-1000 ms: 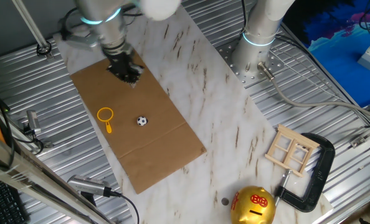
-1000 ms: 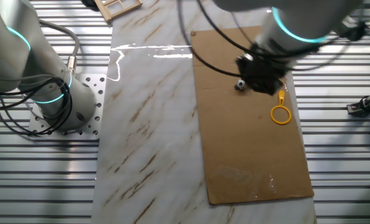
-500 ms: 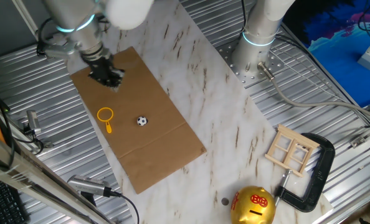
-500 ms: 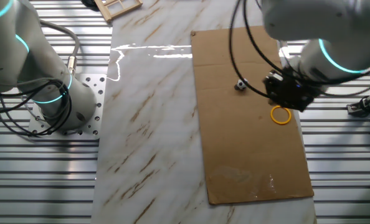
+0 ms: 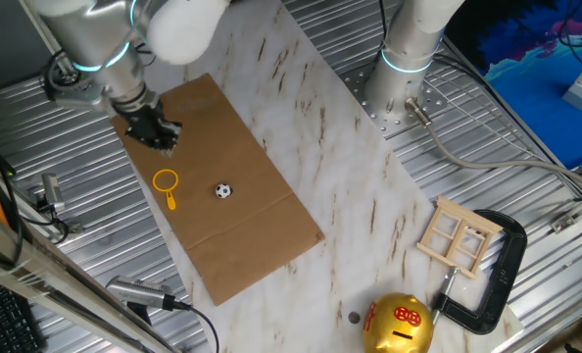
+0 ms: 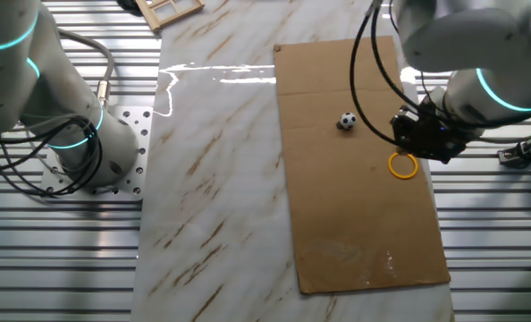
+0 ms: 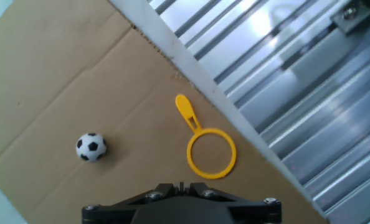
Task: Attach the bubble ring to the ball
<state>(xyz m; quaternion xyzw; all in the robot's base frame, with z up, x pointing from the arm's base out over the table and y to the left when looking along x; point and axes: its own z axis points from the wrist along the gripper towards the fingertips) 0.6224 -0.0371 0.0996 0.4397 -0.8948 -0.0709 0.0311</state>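
Gripper (image 5: 164,140) hovers over the cardboard sheet (image 5: 242,245), empty; whether its jaws are parted or closed I cannot tell. Bubble ring (image 5: 166,185) lies flat just beside it, near the cardboard's edge by the ribbed bench side. Likely light, stiff, thin: take it by the short handle. Ball (image 5: 222,190) sits near, toward mid-bench; likely rolls. Open room around both.

Yellow bubble ring (image 7: 211,152) flat on cardboard, just ahead of fingers, handle pointing away. Black-white ball (image 7: 91,147) on cardboard, apart from ring, off to fingers' left.
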